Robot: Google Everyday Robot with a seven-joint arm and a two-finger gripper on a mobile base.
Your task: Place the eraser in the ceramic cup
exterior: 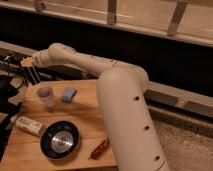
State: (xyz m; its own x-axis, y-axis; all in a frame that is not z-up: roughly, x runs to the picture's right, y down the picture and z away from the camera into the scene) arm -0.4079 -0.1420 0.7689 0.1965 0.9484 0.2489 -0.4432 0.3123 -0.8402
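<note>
The wooden worktop [87,112] fills the lower left of the frame, and the white arm [125,115] rises from the lower right, bends at an elbow near the centre and reaches its forearm towards the upper left. The end effector [29,69] hangs at the left edge of the frame, above and beyond the far left corner of the worktop, higher than and to the left of the ceramic cup [46,96]. Whether it is open or closed cannot be told against the dark background. A dark slim shape [34,76] hanging under it may be the eraser, but that cannot be made out for certain. The ceramic cup stands upright on the far left part of the worktop, clear of the end effector. Just to its right, near but not touching, lies a light-blue block [68,93]. Nearer the bottom of the frame sits a round black dish [60,141] with a metal centre, and to its upper left lies a pale tube-like packet [30,125] at the worktop's left edge. A reddish-brown bar [99,148] lies tilted at the lower middle, close against the base of the arm. Behind the worktop runs a dark wall with a pale rail [150,22] across the top of the frame.
</note>
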